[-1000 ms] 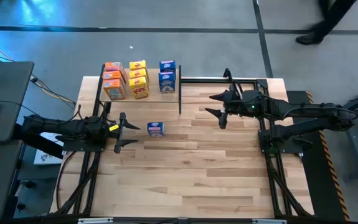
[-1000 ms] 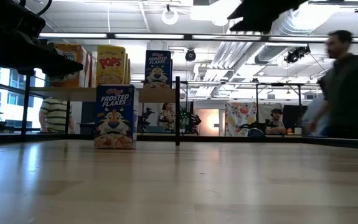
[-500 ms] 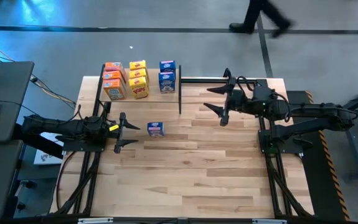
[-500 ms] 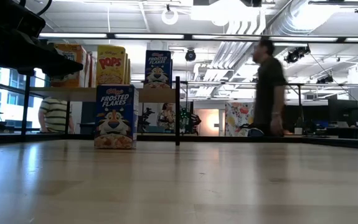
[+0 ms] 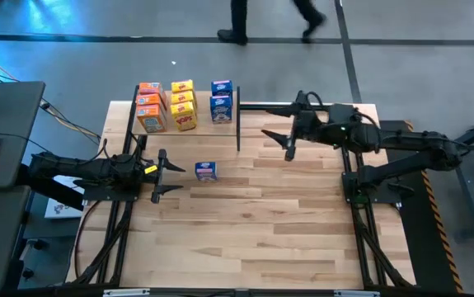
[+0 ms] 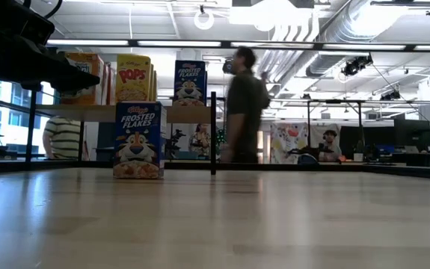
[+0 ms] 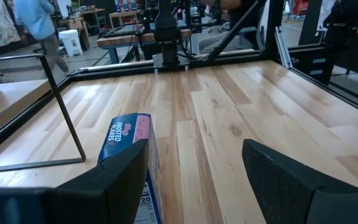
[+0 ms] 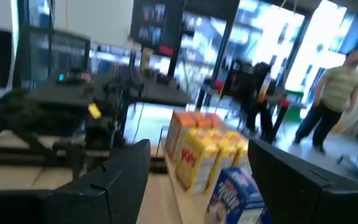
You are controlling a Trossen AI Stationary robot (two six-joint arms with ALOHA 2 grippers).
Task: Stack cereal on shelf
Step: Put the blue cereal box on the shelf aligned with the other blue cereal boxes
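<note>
Shelf (image 5: 185, 126) holds eight boxes; one blue box (image 5: 206, 171) stands on the table (image 5: 261, 223). Left gripper (image 5: 169, 175) gapes beside it, empty. Right gripper (image 5: 280, 132) spread, raised near the shelf.

Readable print, as I see it: "Kellogg's FROSTED FLAKES" on the front of the blue cereal box (image 6: 138, 140) standing on the counter (image 6: 274, 217), and "FROSTED FLAKES" again on the blue box (image 6: 190, 83) up on the shelf (image 6: 125, 112). "POPS" stands in red on the yellow box (image 6: 133, 78) beside it on the shelf. From my left wrist, "FROSTED FLAKES" runs along the top edge of the blue box; its smaller print is illegible.
</note>
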